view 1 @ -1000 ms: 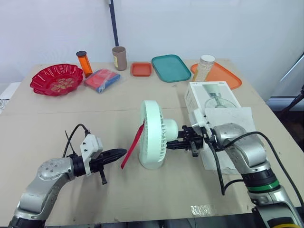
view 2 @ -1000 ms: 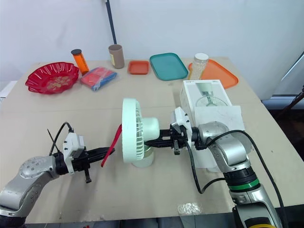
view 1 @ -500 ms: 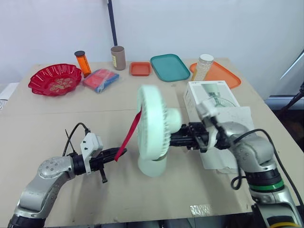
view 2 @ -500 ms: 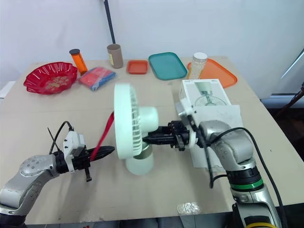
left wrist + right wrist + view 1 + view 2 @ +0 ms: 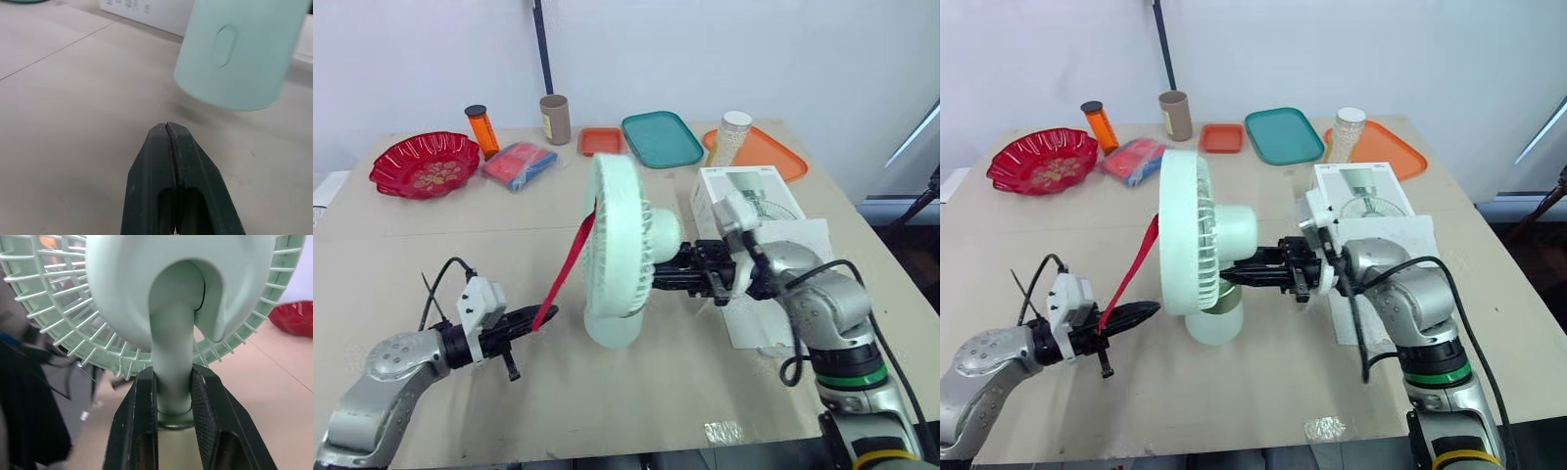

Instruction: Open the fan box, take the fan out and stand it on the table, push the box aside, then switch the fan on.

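Fan, pale green, tilted over counter
Right tool clamped on its neck; left tool closed beside red ribbon end.

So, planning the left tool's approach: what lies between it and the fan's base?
Bare table, per the left wrist view. The left eye view also shows a red strap slanting from the fan head down to the left tool.
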